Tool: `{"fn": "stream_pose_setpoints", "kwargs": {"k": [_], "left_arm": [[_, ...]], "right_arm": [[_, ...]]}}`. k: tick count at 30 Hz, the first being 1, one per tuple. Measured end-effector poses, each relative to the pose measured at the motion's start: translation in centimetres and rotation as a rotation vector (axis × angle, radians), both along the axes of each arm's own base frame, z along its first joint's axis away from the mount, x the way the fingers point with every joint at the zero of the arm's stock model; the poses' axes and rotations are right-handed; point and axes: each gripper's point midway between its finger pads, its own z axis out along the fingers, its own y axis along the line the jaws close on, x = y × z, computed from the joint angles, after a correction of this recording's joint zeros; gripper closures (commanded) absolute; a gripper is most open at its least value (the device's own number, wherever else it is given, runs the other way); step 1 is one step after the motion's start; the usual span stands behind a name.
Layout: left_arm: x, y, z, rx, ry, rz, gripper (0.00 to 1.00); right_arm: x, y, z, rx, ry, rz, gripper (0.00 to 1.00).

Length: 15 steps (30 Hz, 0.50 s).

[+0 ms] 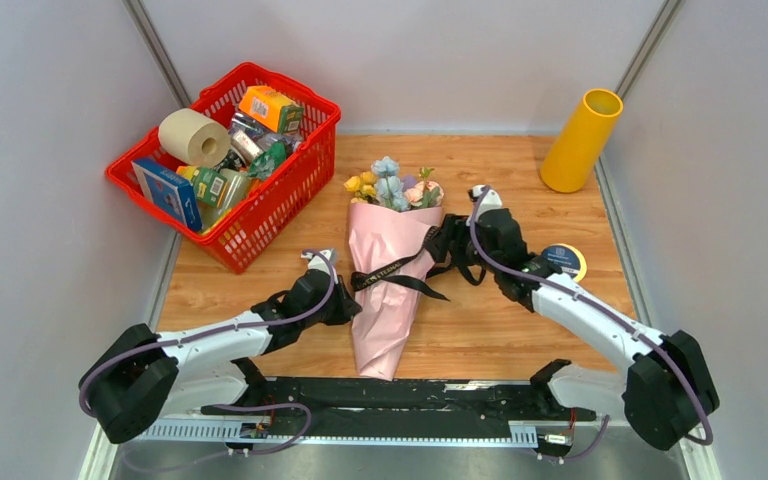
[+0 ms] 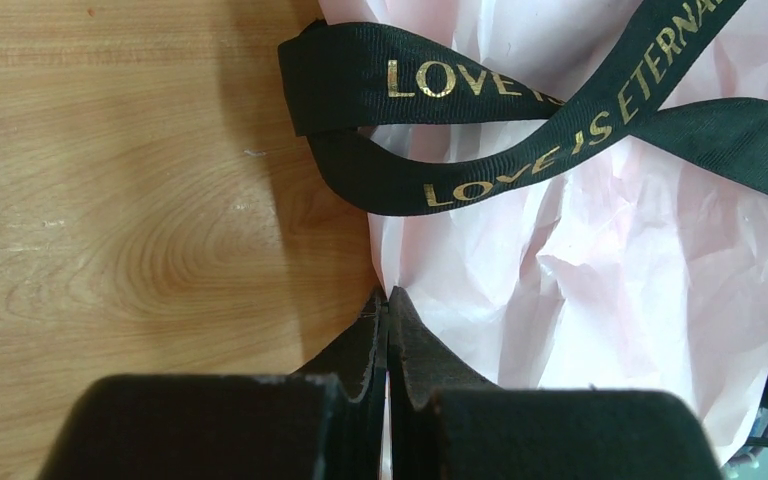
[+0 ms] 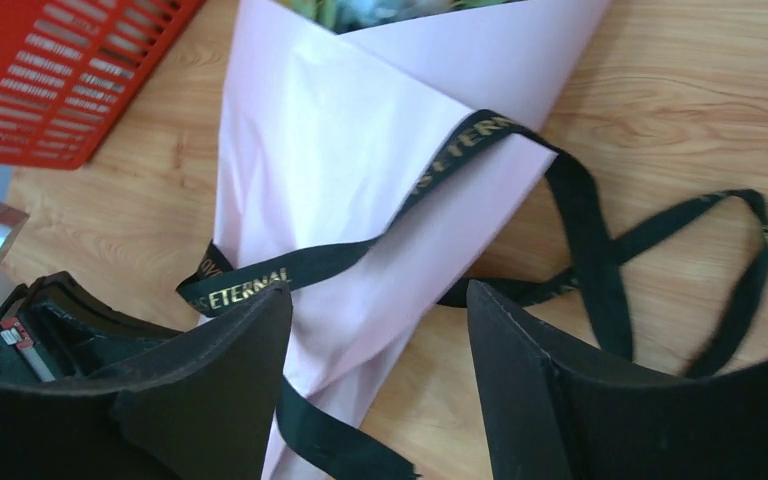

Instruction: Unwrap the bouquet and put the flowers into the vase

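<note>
**Bouquet [image 1: 392, 270]: ribbon-snag risk**

Left gripper [image 2: 387, 300] jaws are shut at the wrap's left edge; I can't tell if paper is pinched. Right gripper [image 3: 378, 300] jaws are wide apart and empty, cone just ahead of the gap. Ribbon [image 3: 580, 230] loops the cone, so I expect any pull to drag the whole bundle or hook a finger. Bouquet lies flat between both grippers, vase [image 1: 580, 140] well apart at far right.

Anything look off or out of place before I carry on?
The black ribbon hangs loose, its loops trailing on the table right of the bouquet. The vase looks tilted in the far right corner, though that may be the camera angle.
</note>
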Motion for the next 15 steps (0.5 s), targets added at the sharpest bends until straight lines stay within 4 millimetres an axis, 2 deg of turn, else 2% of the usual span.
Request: {"fn": "stream_pose_setpoints", "kwargs": {"k": [2, 4, 5, 6, 7, 9, 12, 15], "left_arm": [[0.0, 0.0, 0.0, 0.0, 0.0, 0.0, 0.98], [0.0, 0.0, 0.0, 0.001, 0.0, -0.001, 0.82], [0.0, 0.1, -0.1, 0.007, 0.0, -0.004, 0.69], [-0.1, 0.2, -0.1, 0.015, 0.0, -0.005, 0.63], [-0.1, 0.3, -0.1, 0.026, 0.0, -0.007, 0.51], [-0.1, 0.4, 0.3, 0.045, -0.007, -0.019, 0.39], [0.4, 0.2, 2.5, 0.065, -0.056, -0.061, 0.31], [1.6, -0.6, 6.3, 0.091, -0.151, -0.118, 0.27]], "right_arm": [[-0.3, 1.6, -0.1, -0.014, 0.005, 0.029, 0.32], [-0.4, 2.9, -0.4, -0.03, 0.015, 0.052, 0.32], [-0.4, 3.2, -0.5, -0.034, 0.019, 0.057, 0.32], [-0.3, 3.3, -0.7, -0.04, 0.023, 0.057, 0.32], [-0.3, 3.3, -0.9, -0.046, 0.027, 0.054, 0.32], [-0.3, 3.1, -0.9, -0.053, 0.027, 0.046, 0.33], [-0.4, 2.9, -0.4, -0.052, 0.014, 0.038, 0.33], [-0.7, 2.6, 1.1, -0.03, -0.026, 0.04, 0.33]]}}
